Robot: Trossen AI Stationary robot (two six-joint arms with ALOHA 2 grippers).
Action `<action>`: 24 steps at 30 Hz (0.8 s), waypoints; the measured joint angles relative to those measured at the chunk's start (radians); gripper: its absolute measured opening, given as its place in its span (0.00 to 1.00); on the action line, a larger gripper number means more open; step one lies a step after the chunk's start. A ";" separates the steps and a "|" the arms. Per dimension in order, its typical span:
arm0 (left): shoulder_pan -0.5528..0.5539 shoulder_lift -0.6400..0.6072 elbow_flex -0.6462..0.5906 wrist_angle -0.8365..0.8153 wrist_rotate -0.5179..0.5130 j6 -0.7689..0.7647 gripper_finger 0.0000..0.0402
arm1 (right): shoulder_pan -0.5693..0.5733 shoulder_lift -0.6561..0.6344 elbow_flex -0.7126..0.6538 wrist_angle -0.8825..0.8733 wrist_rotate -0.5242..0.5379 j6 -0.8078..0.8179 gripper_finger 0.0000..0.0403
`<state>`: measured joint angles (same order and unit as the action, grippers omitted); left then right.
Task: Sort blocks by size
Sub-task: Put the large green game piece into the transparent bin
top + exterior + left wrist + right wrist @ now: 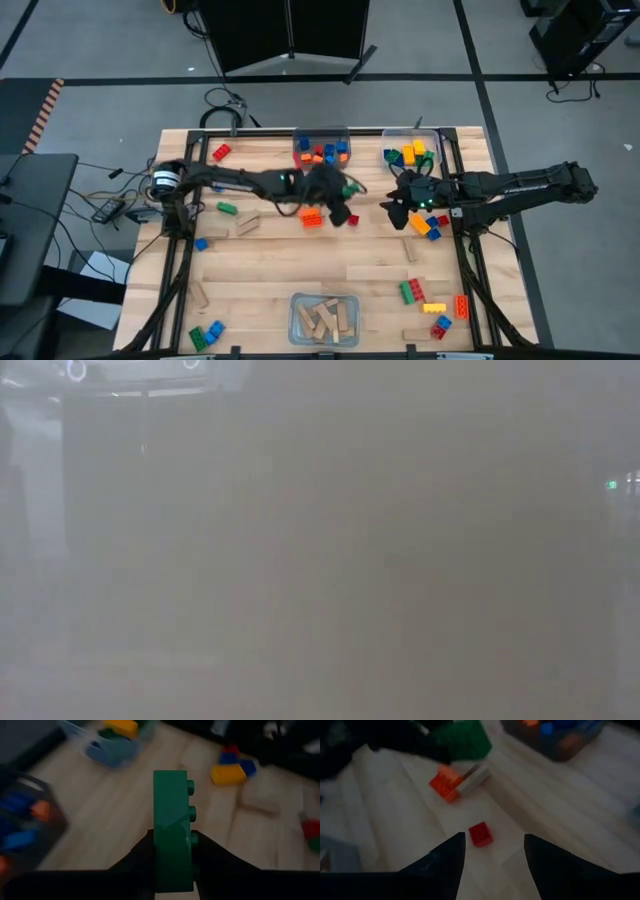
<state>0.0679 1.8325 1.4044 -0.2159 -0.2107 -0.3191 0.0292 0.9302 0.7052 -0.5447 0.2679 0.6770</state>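
Observation:
My left gripper [343, 200] is near the table's middle and is shut on a green studded brick [172, 830], which also shows in the right wrist view [465, 740]. My right gripper [495, 852] is open and empty over the table, right of the left one [393, 210]. Below it a small red brick [480, 834] lies flat on the wood. An orange brick [445, 784] lies against a tan wooden block [472, 779]. The low view shows only grey haze. My left gripper pinches the green brick's end nearest the wrist [172, 870] between its two fingers [142, 857]. One finger is on the studded face and the other on the opposite face. The rest of the brick sticks out past the fingertips, lifted clear of the table.
A clear bin [320, 148] with blue and orange bricks and another [412, 152] with yellow, blue and green ones stand at the far edge. A bin of wooden blocks [323, 318] stands at the near edge. Loose bricks lie by the right gripper [425, 225], at near right [430, 300] and on the left [227, 208].

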 joint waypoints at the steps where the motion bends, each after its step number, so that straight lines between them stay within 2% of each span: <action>1: 0.016 -0.009 0.000 0.001 0.004 0.000 0.24 | 0.000 0.000 0.000 0.002 0.018 0.000 0.54; 7: 0.113 -0.033 0.000 0.089 0.120 0.001 0.24 | -0.006 0.000 0.000 0.031 0.095 0.000 0.54; 15: 0.209 -0.035 0.000 0.201 0.266 0.002 0.24 | -0.084 0.000 0.000 0.132 0.109 0.002 0.54; 24: 0.267 -0.034 0.000 0.308 0.331 0.003 0.24 | -0.196 0.000 0.000 0.230 0.109 -0.023 0.54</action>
<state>0.3350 1.7981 1.4044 0.0923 0.1200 -0.3157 -0.1670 0.9302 0.7052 -0.3146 0.3768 0.6536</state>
